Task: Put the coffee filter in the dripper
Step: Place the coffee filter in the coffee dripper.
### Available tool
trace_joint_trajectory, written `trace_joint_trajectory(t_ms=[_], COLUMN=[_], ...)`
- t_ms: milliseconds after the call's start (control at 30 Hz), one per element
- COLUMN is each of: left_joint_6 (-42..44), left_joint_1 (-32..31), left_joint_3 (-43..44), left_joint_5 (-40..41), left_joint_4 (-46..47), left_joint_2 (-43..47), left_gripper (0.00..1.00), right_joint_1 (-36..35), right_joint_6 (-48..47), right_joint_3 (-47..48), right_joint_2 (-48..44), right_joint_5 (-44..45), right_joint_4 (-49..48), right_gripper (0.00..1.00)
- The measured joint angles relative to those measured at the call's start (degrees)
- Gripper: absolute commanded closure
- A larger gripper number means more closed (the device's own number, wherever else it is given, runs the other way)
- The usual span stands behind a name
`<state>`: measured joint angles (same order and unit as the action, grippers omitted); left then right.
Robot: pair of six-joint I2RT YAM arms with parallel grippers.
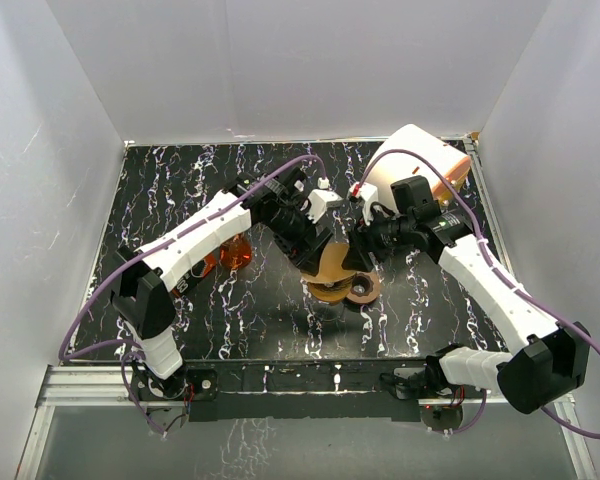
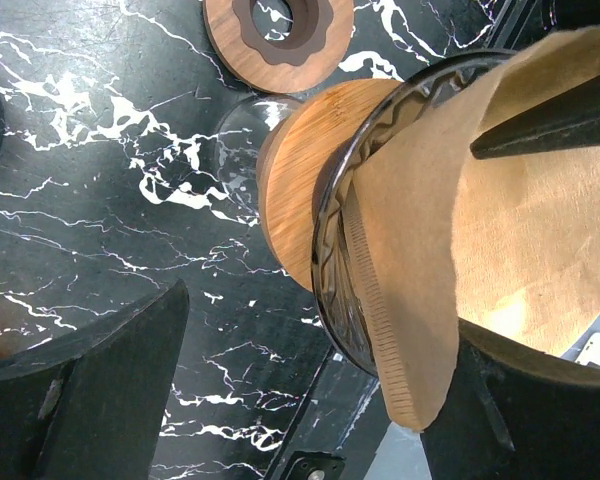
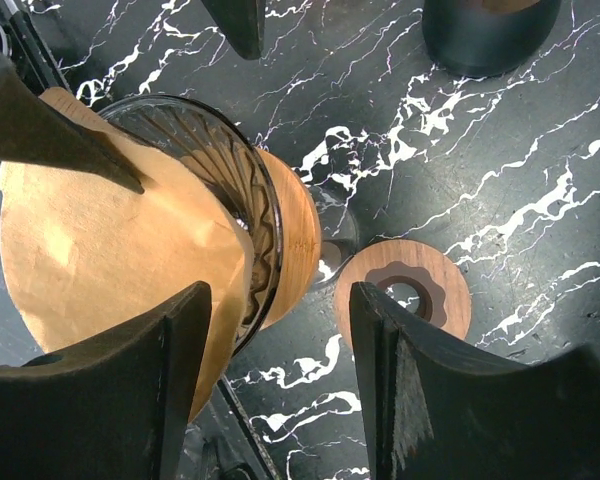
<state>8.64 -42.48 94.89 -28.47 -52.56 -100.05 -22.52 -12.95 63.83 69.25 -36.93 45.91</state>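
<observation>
Coffee filter [image 2: 500, 240] is thin brown paper: very light, soft, easily creased or torn, so take it by the open lip with a gentle pinch, never by the seam side that laps over the glass. It sits inside the dripper [image 2: 330, 260], whose wooden collar rests low toward the desk [image 2: 100, 200]. One edge overhangs the rim, so judge it as not evenly seated. Its cone axis runs from the point, down in the glass toward the collar, to the wide mouth, which faces up at the tools.

Your left tool [image 2: 315, 330] is released, fingers wide, one over the paper's mouth. Your right tool [image 3: 280, 300] looks released too, with desk showing between its fingers, though one finger hides the lip.
</observation>
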Motion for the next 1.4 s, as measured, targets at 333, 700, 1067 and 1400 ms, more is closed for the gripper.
trace_joint_trajectory(t_ms=[333, 700, 1067, 1400], left_joint_6=[-1.0, -1.3, 0.0, 1.7], left_joint_1=[0.0, 0.0, 0.0, 0.0], left_joint_3=[-2.4, -4.2, -4.2, -2.8], left_joint_5=[-0.1, -0.3, -0.4, -1.2], left_joint_4=[2.3, 4.3, 3.6, 1.1], left_joint_2=[0.1, 0.5, 1.4, 2.4], left_gripper=[0.17, 0.14, 0.06, 0.03], right_joint_1=[-1.5, -2.6, -2.6, -2.6], right_joint_6=[0.1, 0.0, -0.4, -0.9], right_joint_3=[-1.1, -1.5, -1.2, 1.3], right_joint_2=[0.9, 0.9, 0.9, 1.3], right_joint_5=[1.3, 2.7, 3.0, 2.0], right_joint_4=[-1.4, -2.8, -2.3, 0.0], right_gripper=[0.45, 0.41, 0.34, 0.31])
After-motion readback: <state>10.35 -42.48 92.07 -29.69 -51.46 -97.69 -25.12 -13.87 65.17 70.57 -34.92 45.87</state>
